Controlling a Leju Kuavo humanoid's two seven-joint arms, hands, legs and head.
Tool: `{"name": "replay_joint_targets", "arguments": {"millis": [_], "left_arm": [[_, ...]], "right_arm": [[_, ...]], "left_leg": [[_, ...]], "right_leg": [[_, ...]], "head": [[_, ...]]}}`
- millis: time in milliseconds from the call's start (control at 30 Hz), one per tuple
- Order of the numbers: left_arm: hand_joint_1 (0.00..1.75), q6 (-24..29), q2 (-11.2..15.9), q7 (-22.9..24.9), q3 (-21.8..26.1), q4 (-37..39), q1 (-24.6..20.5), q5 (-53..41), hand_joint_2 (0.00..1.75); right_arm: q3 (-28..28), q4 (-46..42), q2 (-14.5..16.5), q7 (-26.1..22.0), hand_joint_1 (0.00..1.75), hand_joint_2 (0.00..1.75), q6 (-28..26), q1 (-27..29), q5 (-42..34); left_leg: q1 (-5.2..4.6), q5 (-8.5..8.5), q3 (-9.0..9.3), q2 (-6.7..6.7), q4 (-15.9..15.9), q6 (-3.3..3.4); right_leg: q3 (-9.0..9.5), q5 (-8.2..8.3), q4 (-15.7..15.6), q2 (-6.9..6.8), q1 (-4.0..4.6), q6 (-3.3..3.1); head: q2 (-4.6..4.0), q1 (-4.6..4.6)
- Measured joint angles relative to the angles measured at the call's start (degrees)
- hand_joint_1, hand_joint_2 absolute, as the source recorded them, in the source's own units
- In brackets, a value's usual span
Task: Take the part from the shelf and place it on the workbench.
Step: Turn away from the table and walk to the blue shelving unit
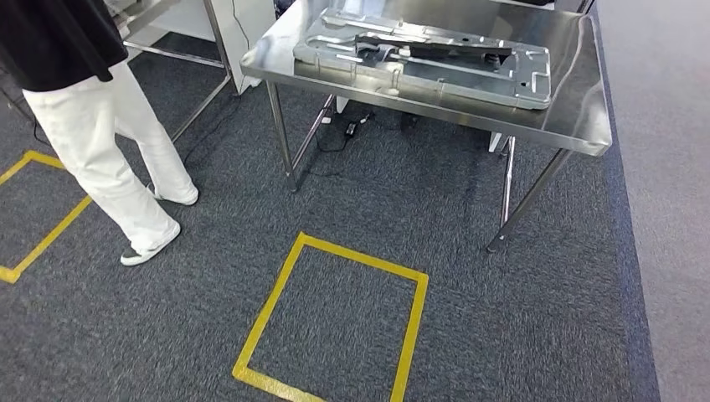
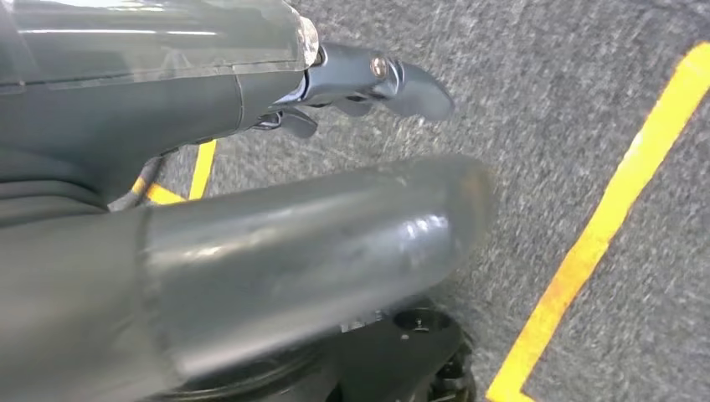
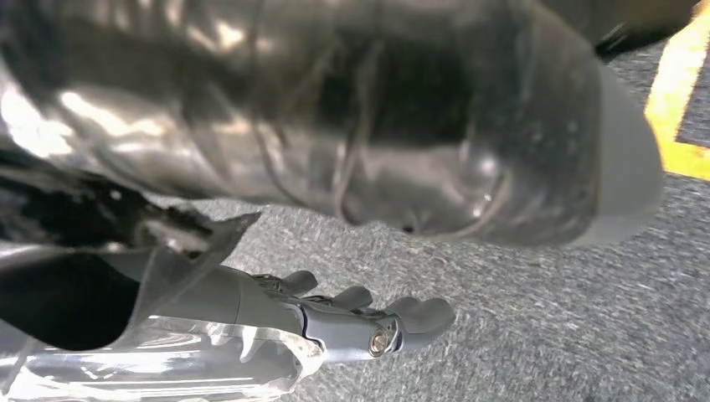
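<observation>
Lying flat on the steel workbench (image 1: pixel 578 126), the grey stamped-metal part (image 1: pixel 435 59) takes up most of the benchtop, with a darker bar-shaped piece (image 1: pixel 435 46) resting along its upper face. The workbench stands on thin metal legs over dark grey carpet (image 1: pixel 368 193), and black cables (image 1: pixel 343 134) trail on the floor beneath it. Near the front of the workbench, on the carpet, a square outlined in yellow tape (image 1: pixel 335 322) is marked out; well off to the left of the workbench a second taped outline (image 1: pixel 42 218) shows in part. A person in white trousers (image 1: pixel 109 142) and a dark top stands beside that second outline, to the left of the workbench, with part of another metal frame (image 1: pixel 201 50) behind them. In the left wrist view the left hand (image 2: pixel 360 84) hangs above the carpet with its dark fingers (image 2: pixel 410 84) loosely extended and nothing between them and the thick thumb. In the right wrist view the right hand (image 3: pixel 360 314) likewise hangs over the carpet, its fingers (image 3: pixel 423 314) stretched out side by side, holding nothing, with yellow tape at the edge of the view.
</observation>
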Motion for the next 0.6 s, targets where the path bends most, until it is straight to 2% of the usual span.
{"name": "replay_joint_targets", "arguments": {"millis": [33,67,100,133,167,233,267,300,367,400,433,500,533,567,600], "left_arm": [[0.0,0.0,0.0,0.1,0.0,0.0,0.0,0.0,0.0],[0.0,0.0,0.0,0.1,0.0,0.0,0.0,-0.1,0.0],[0.0,0.0,0.0,0.1,0.0,0.0,0.1,-0.1,0.0],[0.0,0.1,0.0,0.2,0.0,0.0,0.1,-0.2,0.0],[0.0,0.1,0.0,0.2,0.0,0.0,0.1,-0.2,0.0],[0.0,0.1,0.0,0.2,0.0,0.0,0.1,-0.2,0.0],[0.0,0.1,0.0,0.2,0.0,0.0,0.0,-0.2,0.0],[0.0,0.1,0.0,0.2,0.0,0.0,-0.1,-0.2,0.0],[0.0,0.1,0.0,0.2,0.0,0.0,-0.1,-0.3,0.0],[0.0,0.1,0.0,0.2,0.0,0.0,0.0,-0.4,0.0],[0.0,0.1,0.1,0.3,0.0,0.0,0.0,-0.5,0.0],[0.0,0.2,0.1,0.3,0.0,0.0,-0.1,-0.6,0.0],[0.0,0.2,0.1,0.3,0.0,0.0,-0.1,-0.6,0.0],[0.0,0.2,0.1,0.3,0.0,0.0,-0.1,-0.7,0.0],[0.0,0.2,0.1,0.3,0.0,0.0,-0.1,-0.7,0.0]], "right_arm": [[-0.3,0.4,0.0,0.0,0.0,0.0,0.4,-0.1,0.0],[-0.6,0.8,0.0,0.0,0.0,0.0,0.9,-0.3,0.0],[-0.8,1.1,-0.1,0.0,0.0,0.0,1.3,-0.4,0.0],[-1.0,1.4,-0.1,0.0,0.0,0.0,1.7,-0.5,-0.1],[-1.2,1.6,-0.1,0.0,0.0,0.0,1.9,-0.6,-0.1],[-1.5,1.9,-0.1,0.0,0.0,0.0,2.2,-0.8,-0.1],[-1.6,2.1,-0.2,0.0,0.0,0.0,2.2,-0.9,-0.1],[-1.7,2.3,-0.2,0.0,0.0,0.0,2.3,-1.0,-0.1],[-2.0,2.6,-0.2,0.0,0.0,0.0,2.8,-1.2,0.0],[-2.2,2.8,-0.2,-0.1,0.0,0.0,3.2,-1.4,0.2],[-2.5,3.1,-0.2,-0.2,0.0,0.0,3.6,-1.6,0.5],[-3.4,4.0,-0.1,-0.6,0.0,0.0,4.4,-2.2,1.2],[-3.9,4.6,-0.1,-0.9,0.0,0.0,4.7,-2.4,1.4],[-4.3,5.2,-0.1,-1.1,0.0,0.0,4.9,-2.7,1.6],[-4.8,5.7,-0.1,-1.2,0.0,0.0,4.9,-3.0,1.7]], "left_leg": [[-0.09,0.18,-0.39,-0.57,0.1,0.18],[-0.18,0.31,-0.73,-1.19,0.4,0.26],[-0.25,0.38,-0.99,-1.88,0.6,0.29],[-0.3,0.41,-1.17,-2.6,0.9,0.26],[-0.33,0.39,-1.25,-3.31,1.2,0.2],[-0.38,0.27,-1.61,-4.61,1.9,-0.07],[-0.36,0.27,-1.93,-5.18,2.3,-0.36],[-0.29,0.32,-2.32,-5.74,2.5,-0.7],[-0.14,0.51,-2.87,-6.74,2.6,-1.45],[-0.14,0.29,-3.11,-6.44,2.9,-1.75],[-0.16,-0.56,-3.69,-5.52,4.1,-2.05],[-0.09,-4.01,-6.49,-2.99,9.9,-2.69],[0.06,-6.0,-8.51,-2.25,14.1,-3.02],[0.22,-7.26,-10.19,-1.92,17.5,-3.29],[0.37,-7.54,-11.1,-1.75,19.4,-3.5]], "right_leg": [[-1.74,-1.95,4.0,0.77,-0.03,0.09],[-2.98,-2.99,7.1,1.05,-0.03,0.13],[-3.3,-2.88,8.2,1.16,-0.02,0.1],[-2.44,-1.6,6.9,1.27,-0.01,0.01],[-0.57,0.43,3.5,1.68,-0.02,-0.17],[3.47,3.43,-4.3,4.04,-0.06,-0.73],[4.54,4.0,-6.7,5.07,-0.04,-0.96],[4.9,3.97,-7.6,5.68,0.02,-1.17],[4.83,4.16,-8.0,4.84,-0.01,-1.55],[4.92,4.32,-8.3,4.21,-0.13,-1.86],[4.99,4.5,-8.6,3.51,-0.29,-2.22],[4.99,4.69,-8.9,1.94,-0.4,-2.69],[4.87,4.68,-8.9,1.07,-0.39,-2.79],[4.77,4.66,-8.8,0.2,-0.38,-2.77],[4.69,4.63,-8.7,-0.58,-0.38,-2.74]], "head": [[0.0,0.0],[0.0,0.0],[0.0,-0.01],[0.0,0.0],[0.0,0.0],[0.0,0.0],[0.0,-0.01],[0.0,0.0],[0.0,-0.01],[0.0,-0.01],[0.0,-0.02],[0.0,-0.03],[0.0,-0.04],[0.0,-0.04],[0.0,-0.04]]}}
